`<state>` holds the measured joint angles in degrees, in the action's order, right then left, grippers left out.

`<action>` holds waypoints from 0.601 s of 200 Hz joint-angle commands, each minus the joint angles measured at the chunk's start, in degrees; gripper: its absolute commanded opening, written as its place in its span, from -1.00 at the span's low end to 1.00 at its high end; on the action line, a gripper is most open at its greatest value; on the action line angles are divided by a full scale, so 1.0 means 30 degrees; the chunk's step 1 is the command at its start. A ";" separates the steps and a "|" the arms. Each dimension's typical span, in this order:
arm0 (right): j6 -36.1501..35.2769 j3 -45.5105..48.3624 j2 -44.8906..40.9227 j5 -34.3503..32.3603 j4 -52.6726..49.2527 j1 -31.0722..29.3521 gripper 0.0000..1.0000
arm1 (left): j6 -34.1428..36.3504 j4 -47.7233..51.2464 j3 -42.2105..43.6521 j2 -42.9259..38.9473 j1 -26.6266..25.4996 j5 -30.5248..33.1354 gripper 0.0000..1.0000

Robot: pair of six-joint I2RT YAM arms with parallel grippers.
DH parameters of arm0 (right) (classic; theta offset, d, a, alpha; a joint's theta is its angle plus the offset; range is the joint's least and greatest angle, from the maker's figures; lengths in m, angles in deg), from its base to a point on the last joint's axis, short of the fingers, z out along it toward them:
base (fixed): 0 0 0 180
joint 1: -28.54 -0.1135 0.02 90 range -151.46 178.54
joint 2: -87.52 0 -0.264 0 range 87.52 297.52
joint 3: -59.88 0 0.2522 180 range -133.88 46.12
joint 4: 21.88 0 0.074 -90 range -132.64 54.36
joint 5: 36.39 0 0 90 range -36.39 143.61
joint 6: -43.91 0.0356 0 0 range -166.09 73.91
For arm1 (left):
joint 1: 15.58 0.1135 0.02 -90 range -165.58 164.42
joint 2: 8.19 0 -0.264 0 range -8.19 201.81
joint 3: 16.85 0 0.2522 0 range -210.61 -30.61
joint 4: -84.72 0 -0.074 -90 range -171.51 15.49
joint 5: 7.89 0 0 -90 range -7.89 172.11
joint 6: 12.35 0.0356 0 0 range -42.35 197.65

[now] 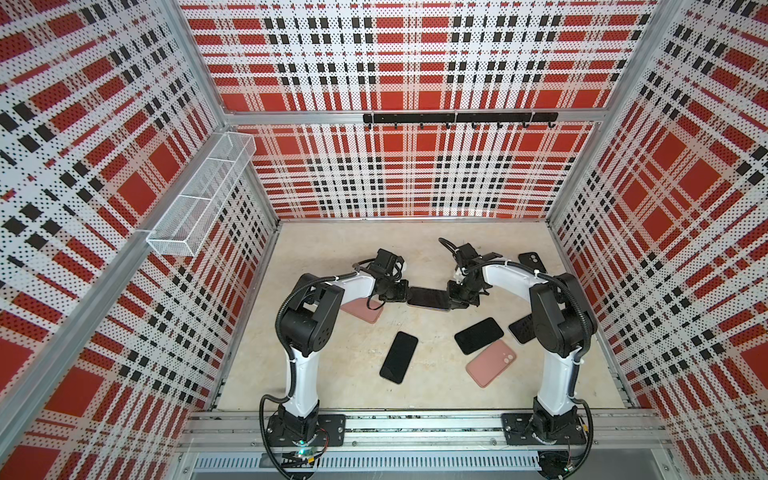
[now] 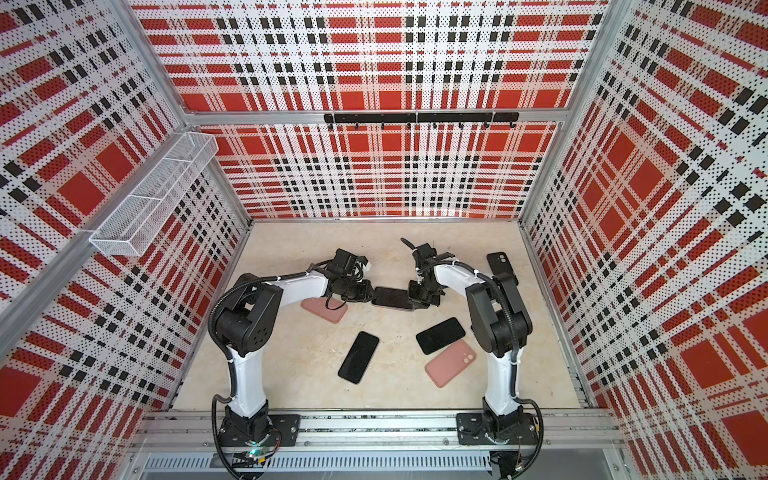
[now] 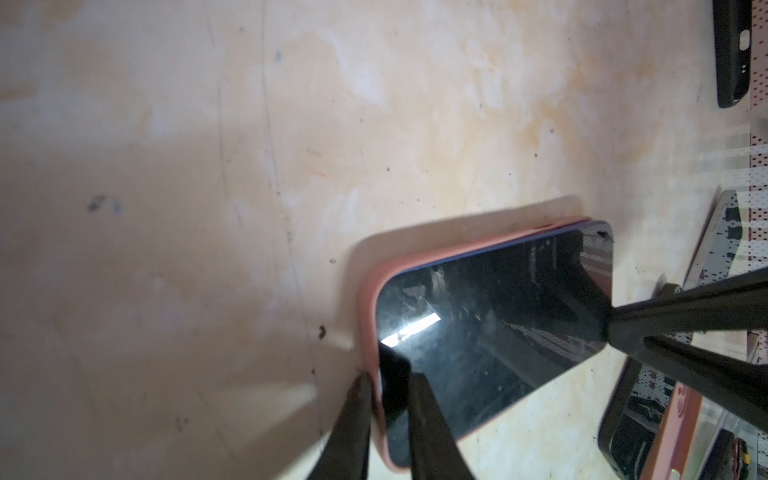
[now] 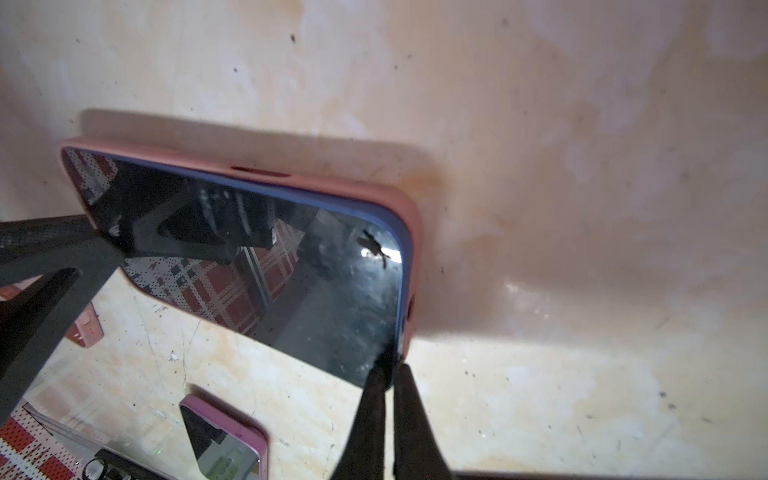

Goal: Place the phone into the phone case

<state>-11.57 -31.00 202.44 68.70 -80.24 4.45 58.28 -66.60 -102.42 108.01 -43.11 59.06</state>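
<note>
Phone (image 1: 428,297): screen up between the two grippers, sunk into pink phone case (image 3: 372,299), one long edge seemingly proud
Left gripper (image 3: 388,399): pinching phone case rim and screen, apparently steadying
Right gripper (image 4: 388,380): jaws pressed nearly together at opposite corner, likely pushing it home
Next: seat raised edge

White-shelled arms (image 1: 305,370), black joints (image 1: 316,320), corrugated black cables (image 1: 284,307), zip ties (image 1: 537,272), slim black pincers (image 3: 388,380), bolted base plates (image 1: 332,426)

Walls (image 1: 415,166) are all perforated red, white and black plaid, kinda loud. Floor (image 1: 332,249) is scuffed beige, with a white wire basket (image 1: 203,195) on the left wall and a black hook rail (image 1: 457,118) across the back.
</note>
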 commanded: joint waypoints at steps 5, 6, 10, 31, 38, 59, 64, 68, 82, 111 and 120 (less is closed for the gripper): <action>0.0345 0.3423 0.7481 -0.1522 0.1213 -0.2369 -0.86 | 0.0130 0.1560 0.0364 0.1404 -0.1019 -0.0350 -0.62; 0.0366 0.3432 0.7513 -0.1533 0.1228 -0.2368 -0.86 | 0.0130 0.1561 0.0373 0.1403 -0.1034 -0.0347 -0.62; 0.0400 0.3470 0.7633 -0.1544 0.1290 -0.2386 -0.87 | 0.0131 0.1561 0.0356 0.1384 -0.1020 -0.0345 -0.62; 0.0504 0.3471 0.8274 -0.1912 0.1344 -0.2446 -0.86 | 0.0131 0.1561 0.0353 0.1383 -0.1019 -0.0389 -0.62; 0.0555 0.3497 0.8455 -0.1900 0.1437 -0.2430 -0.86 | 0.0108 0.1561 0.0352 0.1374 -0.1020 -0.0442 -0.61; 0.0678 0.3559 0.8883 -0.1867 0.1608 -0.2515 -0.86 | 0.0101 0.1555 0.0368 0.1390 -0.1019 -0.0447 -0.62; 0.0729 0.3559 0.8942 -0.1867 0.1685 -0.2546 -0.86 | 0.0101 0.1531 0.0376 0.1399 -0.1019 -0.0448 -0.62; 0.0718 0.3581 0.8973 -0.1803 0.1754 -0.2579 -0.86 | 0.0101 0.1531 0.0373 0.1399 -0.1019 -0.0459 -0.62; 0.0720 0.3560 0.9067 -0.1677 0.1880 -0.2602 -0.87 | 0.0101 0.1517 0.0361 0.1411 -0.1025 -0.0519 -0.62; 0.0634 0.3296 0.7989 -0.1555 0.1769 -0.2564 -0.87 | 0.0101 0.1531 0.0318 0.1214 -0.0992 -0.0550 -0.62; 0.0652 0.3243 0.7375 -0.1574 0.1723 -0.2519 -0.86 | 0.0130 0.1515 0.0323 0.1125 -0.0961 -0.0495 -0.62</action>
<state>-9.80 -31.50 202.94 66.71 -80.52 3.48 58.14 -66.55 -102.45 108.01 -43.11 59.09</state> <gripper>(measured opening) 0.070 0.192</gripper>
